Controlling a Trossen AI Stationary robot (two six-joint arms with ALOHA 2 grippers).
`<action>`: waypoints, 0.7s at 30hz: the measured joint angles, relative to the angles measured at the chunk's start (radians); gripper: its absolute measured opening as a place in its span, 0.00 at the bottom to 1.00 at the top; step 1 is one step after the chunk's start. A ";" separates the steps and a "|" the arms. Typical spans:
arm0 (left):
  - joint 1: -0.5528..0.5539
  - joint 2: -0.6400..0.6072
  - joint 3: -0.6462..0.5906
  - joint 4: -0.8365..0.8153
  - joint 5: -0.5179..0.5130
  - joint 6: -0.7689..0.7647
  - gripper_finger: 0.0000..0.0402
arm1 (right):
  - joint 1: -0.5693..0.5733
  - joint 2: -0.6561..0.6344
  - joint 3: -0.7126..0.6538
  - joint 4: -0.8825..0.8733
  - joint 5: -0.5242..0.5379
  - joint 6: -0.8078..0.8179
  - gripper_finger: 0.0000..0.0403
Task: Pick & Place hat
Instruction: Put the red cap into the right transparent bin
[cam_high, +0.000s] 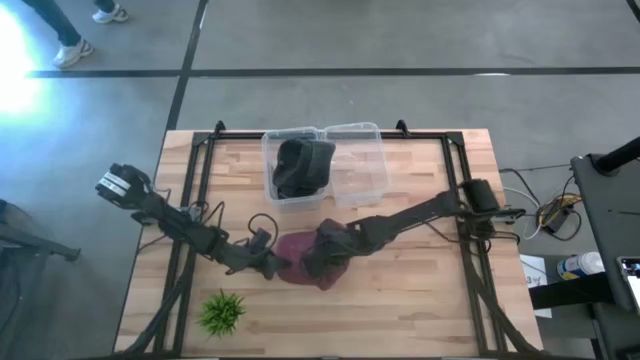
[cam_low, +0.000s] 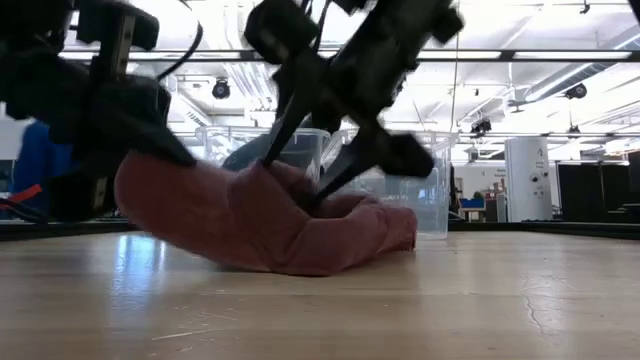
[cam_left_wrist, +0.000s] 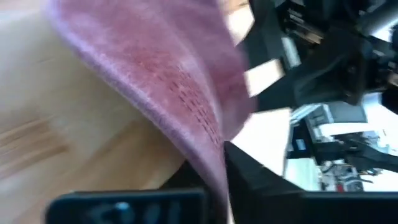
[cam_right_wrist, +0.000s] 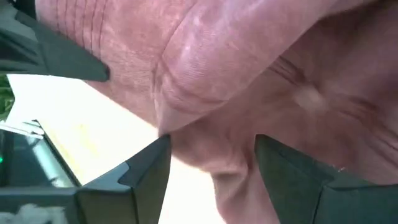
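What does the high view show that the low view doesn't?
Only the high view shows the small green plant. Only the low view shows the right pincer open, its fingers straddling a fold of the pink hat. Both show the left pincer at the pink hat's edge.

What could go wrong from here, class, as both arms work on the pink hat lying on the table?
1. Both claws meet at the pink hat: the left claw and right claw sit so close that they might collide.
2. The right claw's fingers stand spread over a soft fold, so it may pinch only a ridge of cloth and let it slip.
3. The clear bin already holds a dark hat, so room may be tight.
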 joint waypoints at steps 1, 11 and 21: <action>0.001 -0.008 0.009 -0.004 0.001 0.022 0.03 | 0.008 -0.024 0.000 -0.031 0.018 0.001 0.57; 0.036 -0.059 0.222 -0.035 -0.021 0.259 0.01 | 0.208 -0.425 0.001 -0.334 0.454 0.137 0.57; 0.154 -0.103 0.706 -0.516 -0.116 0.604 0.01 | 0.430 -0.655 0.001 -0.639 0.789 0.340 0.57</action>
